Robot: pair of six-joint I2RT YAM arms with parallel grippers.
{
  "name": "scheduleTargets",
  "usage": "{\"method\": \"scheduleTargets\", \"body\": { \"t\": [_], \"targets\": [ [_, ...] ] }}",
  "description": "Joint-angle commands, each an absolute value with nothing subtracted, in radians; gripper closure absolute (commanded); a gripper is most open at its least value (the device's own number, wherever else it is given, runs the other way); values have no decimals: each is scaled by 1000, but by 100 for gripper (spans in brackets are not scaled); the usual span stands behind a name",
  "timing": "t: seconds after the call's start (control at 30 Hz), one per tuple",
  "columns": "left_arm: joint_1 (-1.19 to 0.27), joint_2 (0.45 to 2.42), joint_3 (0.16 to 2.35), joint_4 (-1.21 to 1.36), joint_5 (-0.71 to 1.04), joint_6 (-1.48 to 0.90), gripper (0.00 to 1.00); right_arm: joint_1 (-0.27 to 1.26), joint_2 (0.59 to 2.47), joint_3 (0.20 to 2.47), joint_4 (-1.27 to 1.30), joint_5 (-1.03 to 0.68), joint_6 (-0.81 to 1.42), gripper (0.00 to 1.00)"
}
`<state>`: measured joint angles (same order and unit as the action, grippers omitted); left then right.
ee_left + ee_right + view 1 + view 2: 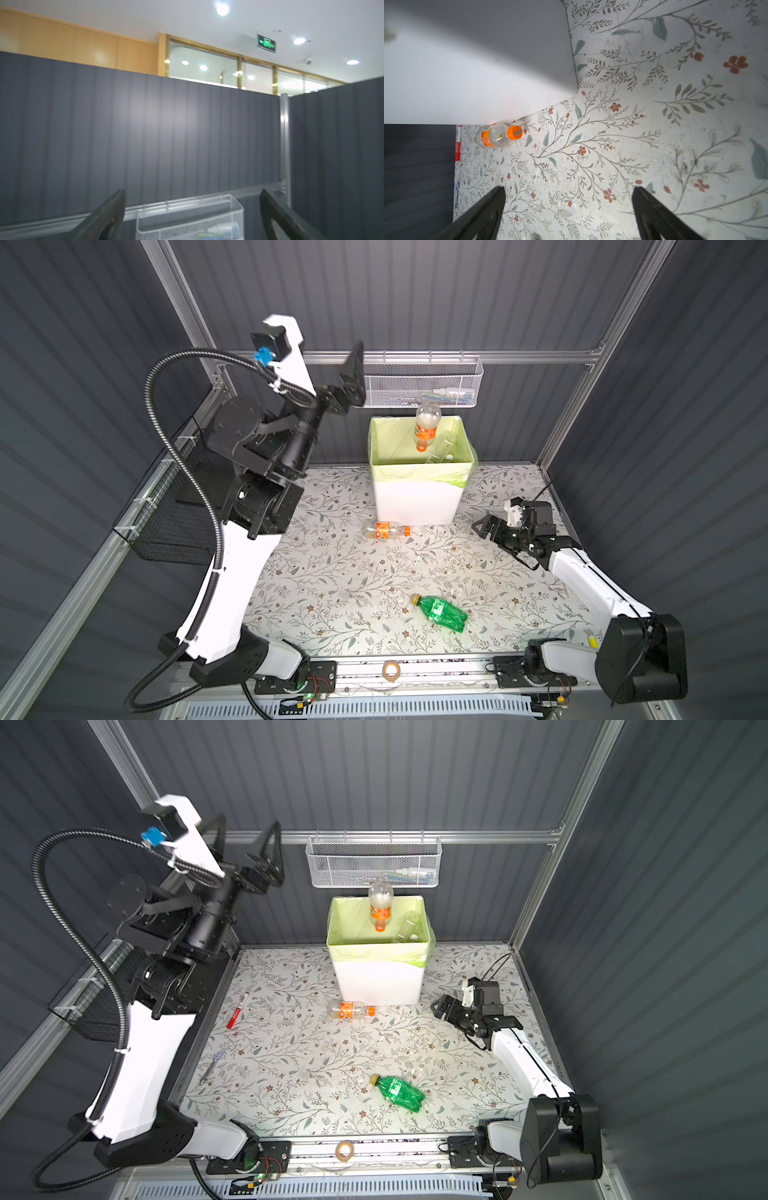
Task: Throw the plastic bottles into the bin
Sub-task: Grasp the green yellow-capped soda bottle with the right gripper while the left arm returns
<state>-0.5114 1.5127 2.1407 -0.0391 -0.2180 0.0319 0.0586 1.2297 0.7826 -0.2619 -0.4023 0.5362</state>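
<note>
A clear bottle with an orange label (427, 425) (380, 905) is in the air, cap down, just over the open top of the white bin (415, 497) (380, 982) with its pale green bag. A clear bottle (442, 448) leans inside the bin. A second orange-labelled bottle (386, 529) (498, 135) lies on the table against the bin's front. A green bottle (442, 612) (399, 1092) lies nearer the front edge. My left gripper (246, 832) (192, 191) is raised high, left of the bin, open and empty. My right gripper (482, 526) (569, 188) is low over the table, right of the bin, open and empty.
A white mesh basket (419, 381) (187, 218) hangs on the back wall above the bin. A black wire basket (174, 522) hangs on the left wall. A red-and-white marker (237, 1010) lies at the table's left. A tape ring (390, 670) sits on the front rail.
</note>
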Motion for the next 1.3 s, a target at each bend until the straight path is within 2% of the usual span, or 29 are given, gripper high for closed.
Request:
{"method": "scheduleTargets", "body": {
  "t": [0.0, 0.1, 0.23, 0.27, 0.4, 0.6, 0.8, 1.07, 1.27],
  "targets": [
    [-425, 1682, 2029, -185, -256, -82, 0, 60, 1193, 760, -267, -434, 556, 3],
    [-409, 1596, 1800, -98, -237, -117, 0, 60, 1168, 749, -308, -401, 521, 3],
    [-370, 1498, 1532, -101, -193, -150, 1, 93, 1202, 770, -344, -448, 430, 3],
    [-346, 1483, 1477, -131, -179, -181, 1, 129, 1219, 796, -369, -473, 380, 2],
    [-249, 1423, 1220, -150, -85, -304, 4, 318, 1328, 922, -534, -382, 225, 2],
    [-199, 1353, 942, -89, -37, -380, 4, 472, 1410, 993, -690, -375, 115, 3],
    [-168, 1347, 847, -33, 8, -397, 4, 608, 1416, 987, -799, -284, 73, 2],
    [-161, 1407, 815, 42, 89, -427, 5, 747, 1439, 985, -840, -256, 157, 1],
    [-161, 1432, 805, 71, 131, -445, 5, 873, 1533, 998, -854, -175, 198, 1]
  ]
}}
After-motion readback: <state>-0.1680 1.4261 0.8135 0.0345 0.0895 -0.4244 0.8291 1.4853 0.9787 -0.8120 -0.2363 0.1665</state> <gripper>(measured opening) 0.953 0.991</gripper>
